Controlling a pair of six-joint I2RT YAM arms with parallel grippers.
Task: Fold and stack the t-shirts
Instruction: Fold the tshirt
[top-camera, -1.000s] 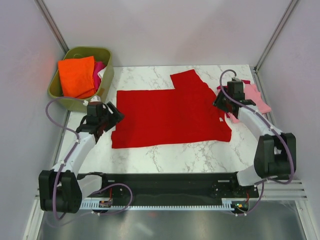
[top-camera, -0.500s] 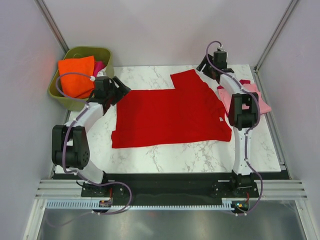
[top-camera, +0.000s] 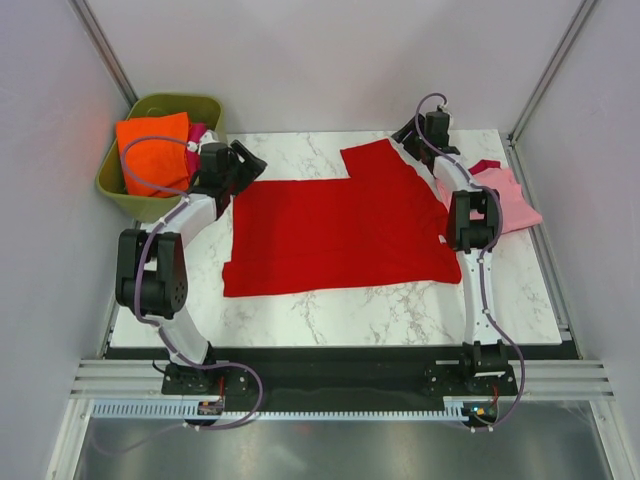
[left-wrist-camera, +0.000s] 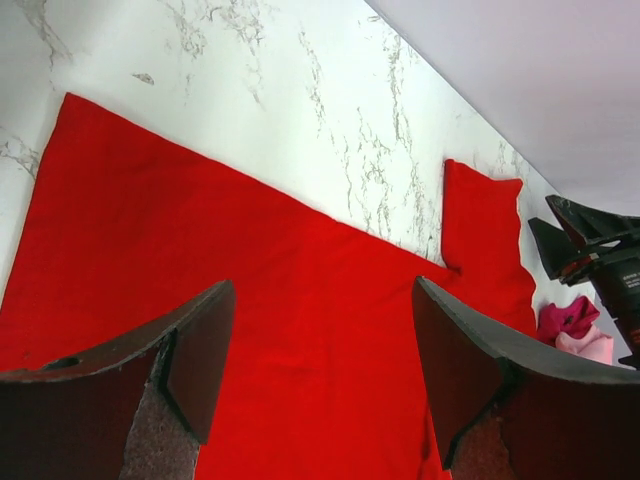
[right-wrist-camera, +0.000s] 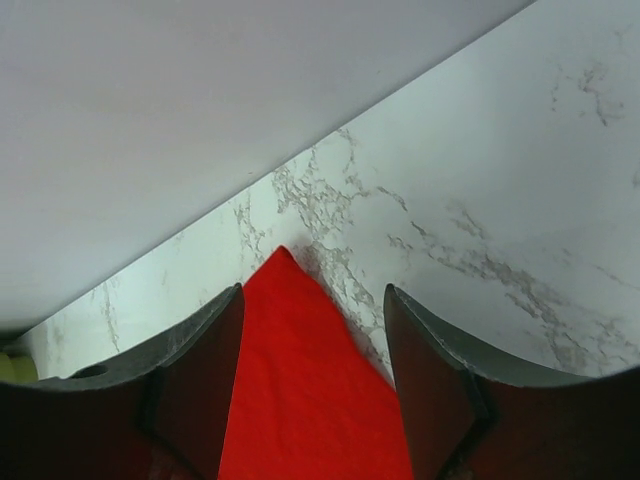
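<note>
The bright red t-shirt (top-camera: 340, 225) lies spread flat across the middle of the marble table, one sleeve (top-camera: 375, 160) pointing to the far side. My left gripper (top-camera: 245, 165) hovers open over its far left corner, and the left wrist view shows red cloth (left-wrist-camera: 250, 260) below the spread jaws (left-wrist-camera: 322, 300). At the sleeve's far corner my right gripper (top-camera: 405, 135) is open. The sleeve tip (right-wrist-camera: 300, 400) lies between its fingers (right-wrist-camera: 313, 300), unpinched. The light pink t-shirt (top-camera: 510, 195) sits crumpled at the right edge.
An olive-green tub (top-camera: 180, 98) at the far left corner holds an orange cloth (top-camera: 152, 150) and a magenta one. Grey walls close in the far side and both flanks. The right arm's link (top-camera: 470, 220) stands over the red shirt's right edge.
Both arms have reached toward the far side. The left gripper went from the shirt's left edge to its far left corner. The right gripper left the pink shirt for the sleeve tip.
</note>
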